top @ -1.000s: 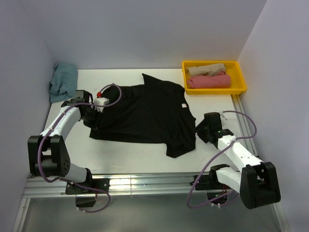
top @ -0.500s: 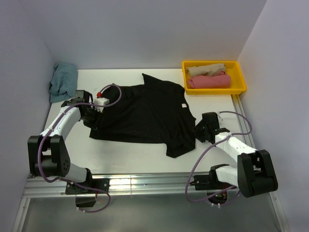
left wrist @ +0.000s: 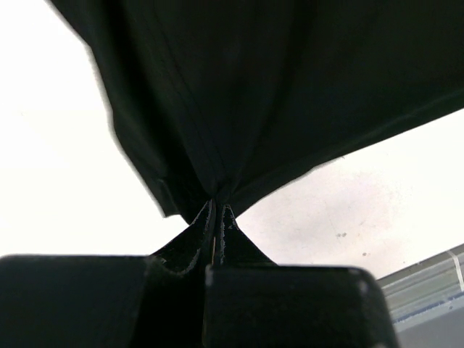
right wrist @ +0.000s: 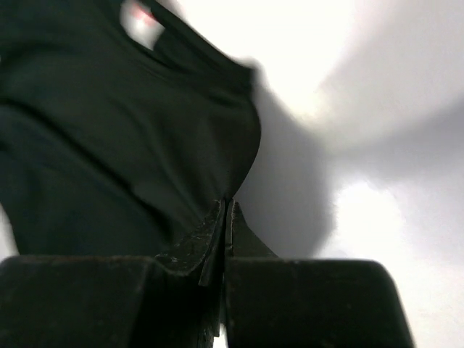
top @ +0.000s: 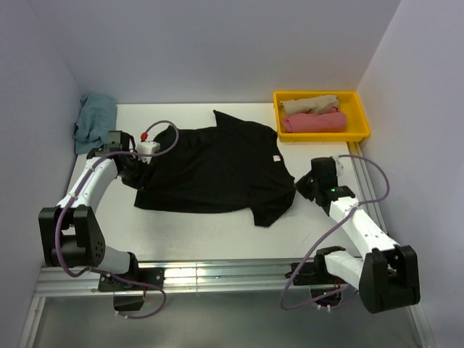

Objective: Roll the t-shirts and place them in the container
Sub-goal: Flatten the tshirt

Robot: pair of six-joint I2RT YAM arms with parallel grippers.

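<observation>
**Both my grippers pinched shut on the black shirt**

My left gripper [top: 138,172] is clamped tight on the large black soft-cloth short-sleeved t-shirt [top: 217,170], at the shirt's edge farthest from the yellow rectangular plastic tray [top: 322,138]. In my left wrist view, my fingertips [left wrist: 196,233] meet with a bunch of dark fabric caught between them. Folds fan upward from the pinch.

My right gripper [top: 304,187] is likewise squeezed closed, nipping the black t-shirt at its edge on the tray's side. It sits nearer to my bases than the tray and apart from it. In my right wrist view, the tips [right wrist: 208,239] come together right where the cloth's border ends.

The black t-shirt lies spread open on the white tabletop [top: 217,232], to the left of the tray, with its neck end close to the tray's near-left corner. Its small white neck label [top: 276,157] shows just below that corner.

Inside the tray are two rolled shirts lying side by side and touching. A beige cloth roll [top: 309,104] lies toward the tray's far wall and a pink cloth roll [top: 314,122] toward its near wall.

A crumpled dusty-blue cloth shirt [top: 96,123] sits well apart from the tray, at the table's far-left corner.
</observation>
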